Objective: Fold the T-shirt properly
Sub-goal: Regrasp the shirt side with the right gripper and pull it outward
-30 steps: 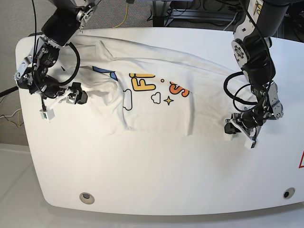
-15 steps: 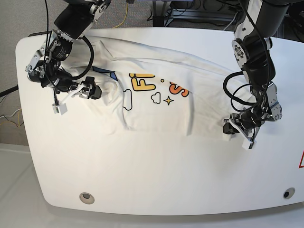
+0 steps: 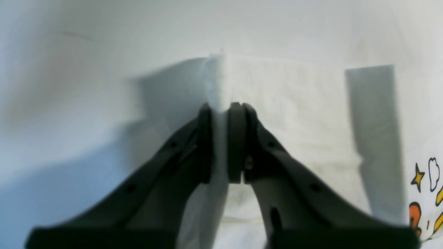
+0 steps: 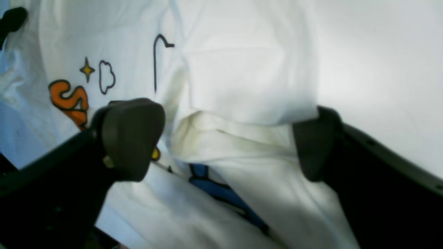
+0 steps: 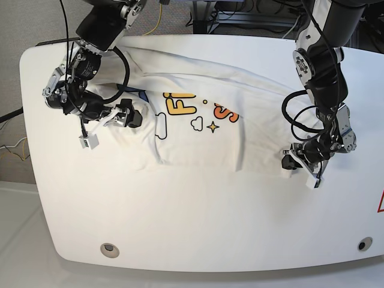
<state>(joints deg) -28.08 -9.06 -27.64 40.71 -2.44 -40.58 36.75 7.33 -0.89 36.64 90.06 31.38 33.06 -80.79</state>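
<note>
The white T-shirt [image 5: 198, 141] lies rumpled across the back half of the table, with its orange and yellow letters, clouds and star facing up. My left gripper [image 5: 298, 161] is at the shirt's right edge. In the left wrist view it [image 3: 223, 110] is shut on a raised fold of the shirt's white cloth [image 3: 294, 103]. My right gripper [image 5: 120, 118] hovers over the bunched left part of the shirt. In the right wrist view it [image 4: 221, 141] is open, and its fingers [image 4: 131, 135] straddle a ridge of the cloth [image 4: 242, 69] beside the blue print.
The white table [image 5: 198, 222] has a round hole near the front left [image 5: 109, 249] and another near the front right [image 5: 364, 244]. A red mark [image 5: 380, 204] sits at the right edge. Cables and equipment lie behind the table [image 5: 240, 15].
My right arm has moved to the right, from the shirt's left edge to over its bunched left part. My left gripper has shifted slightly left and still holds the cloth.
</note>
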